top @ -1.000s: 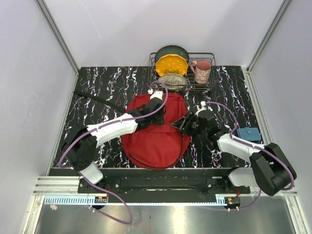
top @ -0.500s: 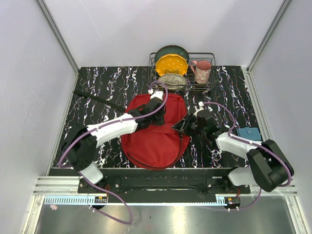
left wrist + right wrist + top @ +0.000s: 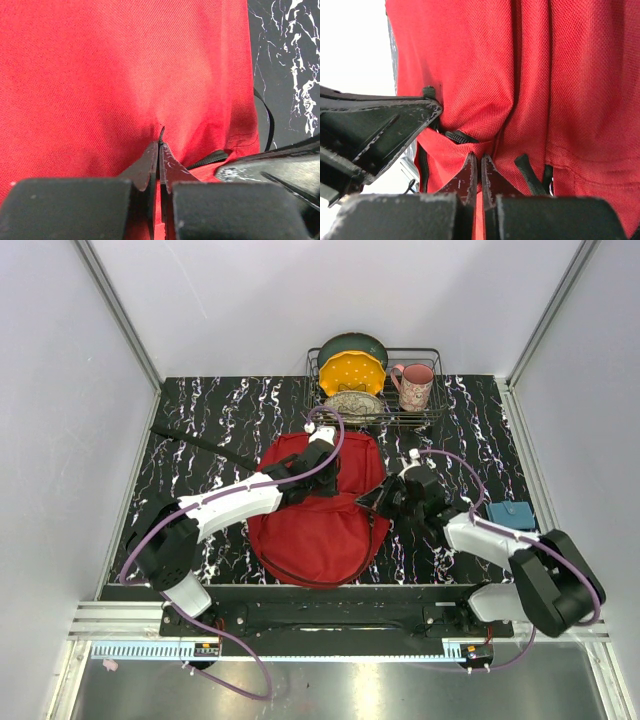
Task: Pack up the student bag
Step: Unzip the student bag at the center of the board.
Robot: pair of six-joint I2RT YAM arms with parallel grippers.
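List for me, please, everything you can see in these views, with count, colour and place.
backpack: one, red, middle of the table
rack: one, dark wire, far edge of the table
green plate: one, dark green, back of the rack
yellow plate: one, yellow, in the rack
patterned plate: one, pale, front of the rack
mug: one, pink, right end of the rack
pouch: one, teal, right of the backpack
strip: one, black, left of the backpack
table: one, black with white veins
left gripper: one, black, shut, pinching a thin black zipper pull
right gripper: one, black, shut, at a backpack fold
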